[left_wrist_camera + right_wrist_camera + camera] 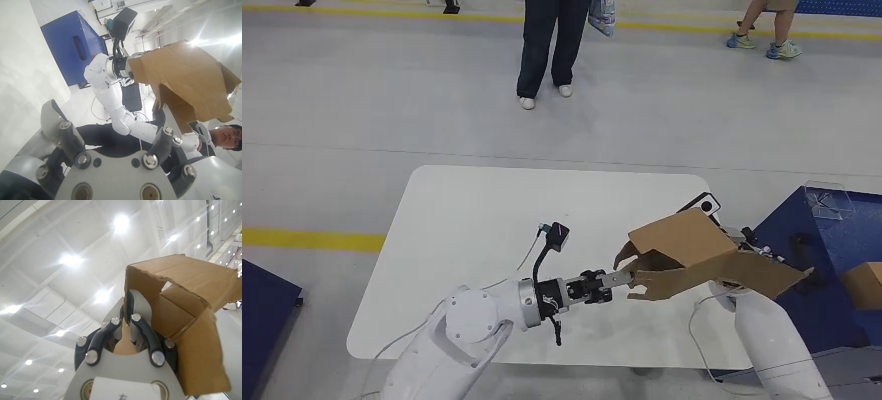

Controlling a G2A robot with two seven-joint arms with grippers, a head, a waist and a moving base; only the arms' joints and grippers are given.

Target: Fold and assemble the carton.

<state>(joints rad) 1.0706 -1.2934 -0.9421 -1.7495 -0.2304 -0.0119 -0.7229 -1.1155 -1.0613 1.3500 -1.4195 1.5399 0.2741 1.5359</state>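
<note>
The brown corrugated cardboard carton [697, 255] was held in the air, above the right-hand edge of the white rounded table [492, 230] and not touching it.

1. Progress. You had the carton opened out from flat into a rough sleeve: the right wrist view showed creased walls standing at angles to one another around a hollow interior. The flaps hung loose and splayed, and no end was closed. Judge the task as early to midway: the body was erected, while folding in the flaps and locking both ends were left to do.

2. Right gripper [126, 308]. You had its jaws brought nearly together on one cardboard wall edge, a finger on each face of the sheet. This grip carried the whole carton.

3. Left gripper [105, 109]. You had its jaws spread wide and gripping nothing. One finger [160, 115] lay against the edge of a hanging flap; the other stood well apart from the cardboard, in free air. In the top view it sat at the carton's table-side end, just beside the lower flap.

4. Caution. With one thin wall supporting the load, a push on the flap would probably twist the carton in the right-hand grip.
</note>
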